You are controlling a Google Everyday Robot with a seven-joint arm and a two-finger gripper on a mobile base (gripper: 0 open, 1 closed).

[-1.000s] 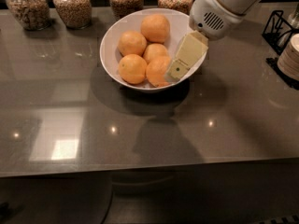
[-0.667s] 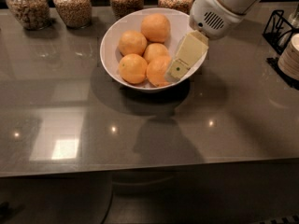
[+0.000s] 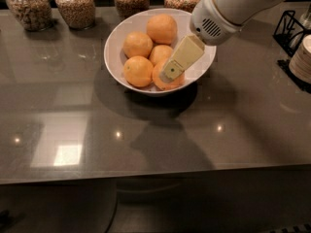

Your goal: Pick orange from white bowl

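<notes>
Five fruits (image 3: 162, 28) in white bowl (image 3: 114, 39) on bench (image 3: 146, 144), tool (image 3: 171, 73) over the orange (image 3: 160, 83) at front right.
Tool slants in from above, likely to straddle it; spread or pinching, cannot tell.

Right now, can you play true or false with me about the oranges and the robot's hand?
1. The white bowl holds five oranges. True.
2. The gripper hangs over the jars. False: it is above the bowl, over the front-right orange.
3. Four jars stand in a row behind the bowl. True.
4. The bowl sits on the floor. False: it sits on the dark table.
5. One orange lies on the table outside the bowl. False: all five are inside the bowl.
</notes>
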